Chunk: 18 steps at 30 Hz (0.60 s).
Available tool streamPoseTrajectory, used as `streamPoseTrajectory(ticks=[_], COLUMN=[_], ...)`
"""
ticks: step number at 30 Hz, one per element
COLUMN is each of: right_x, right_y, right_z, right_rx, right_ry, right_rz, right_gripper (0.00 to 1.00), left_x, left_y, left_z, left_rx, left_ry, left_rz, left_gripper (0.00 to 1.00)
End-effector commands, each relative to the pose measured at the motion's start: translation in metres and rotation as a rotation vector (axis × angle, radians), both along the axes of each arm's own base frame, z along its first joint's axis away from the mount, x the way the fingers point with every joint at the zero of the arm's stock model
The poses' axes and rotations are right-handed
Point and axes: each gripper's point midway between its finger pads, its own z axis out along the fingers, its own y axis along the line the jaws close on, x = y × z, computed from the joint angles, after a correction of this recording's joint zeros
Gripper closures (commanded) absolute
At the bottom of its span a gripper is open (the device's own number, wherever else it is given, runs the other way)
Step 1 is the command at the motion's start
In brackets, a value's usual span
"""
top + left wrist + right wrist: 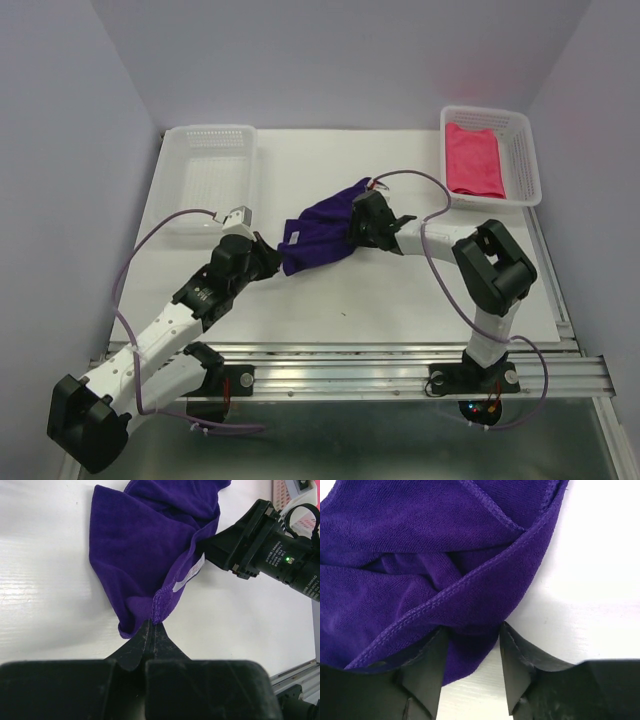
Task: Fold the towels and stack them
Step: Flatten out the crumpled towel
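A dark purple towel (pixel 320 235) lies crumpled mid-table between both arms. My left gripper (pixel 272 262) is shut on its near-left corner; in the left wrist view the fingertips (pixel 152 625) pinch the stitched hem of the towel (pixel 145 545), with a white tag (pixel 192 572) beside it. My right gripper (pixel 352 232) stands at the towel's right side. Its jaws (pixel 472 630) are apart, and a fold of the purple towel (pixel 420 555) lies between them. A magenta-pink towel (pixel 473 160) lies in the basket at the back right.
The white mesh basket (pixel 525 150) holding the pink towel stands at the back right. Another white mesh basket (pixel 172 180) stands at the back left. The right arm's black wrist (pixel 270 545) is close to the towel. An aluminium rail (pixel 400 365) runs along the near edge.
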Motion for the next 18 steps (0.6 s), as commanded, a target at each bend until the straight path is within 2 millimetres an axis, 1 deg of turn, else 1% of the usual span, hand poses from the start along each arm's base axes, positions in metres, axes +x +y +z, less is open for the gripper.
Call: streamPoseTrajectory(ticks=[1,2,4,5,6,7,8,9,10,11,13,14,15,16,17,18], right_x=[0.019,0.018,0.02,0.021,0.021,0.019,0.02,0.017,0.017,0.016,0.013,0.011,0.01,0.008,0.006,0.006], right_y=[0.012,0.013,0.016,0.016,0.015,0.009,0.007,0.003,0.0,-0.002,-0.013,-0.018,-0.021,-0.023,-0.028,-0.029], right_z=[0.014,0.013,0.021,0.027,0.031,0.041,0.049,0.055,0.063,0.083,0.102,0.128,0.141,0.159,0.185,0.189], right_rx=[0.035,0.036,0.041,0.042,0.036,0.019,0.023,0.006,-0.002,0.003,-0.036,-0.03,-0.035,-0.043,-0.024,-0.031], right_ry=[-0.068,-0.063,-0.08,-0.088,-0.093,-0.108,-0.126,-0.13,-0.143,-0.174,-0.2,-0.248,-0.273,-0.303,-0.352,-0.356], right_rz=[-0.015,-0.007,0.006,0.008,0.009,0.007,-0.001,0.004,0.006,0.003,0.006,0.007,0.008,0.025,0.018,0.022], right_gripper=[0.56,0.65,0.74,0.81,0.84,0.93,0.98,0.99,0.99,0.99,0.99,0.99,0.99,0.99,0.99,0.99], left_x=[0.003,0.003,0.005,0.006,0.007,0.01,0.012,0.016,0.019,0.022,0.028,0.03,0.032,0.036,0.037,0.038], left_y=[0.0,0.001,0.002,0.002,0.002,0.003,0.004,0.004,0.004,0.006,0.01,0.012,0.013,0.015,0.016,0.017], left_z=[0.005,0.005,0.01,0.011,0.013,0.017,0.02,0.03,0.034,0.039,0.06,0.068,0.078,0.1,0.111,0.122], left_rx=[-0.01,-0.009,-0.011,-0.009,-0.008,-0.005,-0.007,-0.011,-0.007,0.004,0.009,0.015,0.01,-0.005,-0.005,-0.006], left_ry=[-0.036,-0.036,-0.048,-0.052,-0.056,-0.067,-0.074,-0.094,-0.101,-0.118,-0.159,-0.177,-0.199,-0.241,-0.265,-0.289], left_rz=[0.009,0.011,0.022,0.023,0.029,0.04,0.051,0.061,0.064,0.071,0.103,0.112,0.12,0.135,0.139,0.144], left_gripper=[1.0,1.0,1.0,1.0,1.0,1.0,1.0,1.0,1.0,1.0,1.0,1.0,1.0,1.0,1.0,1.0])
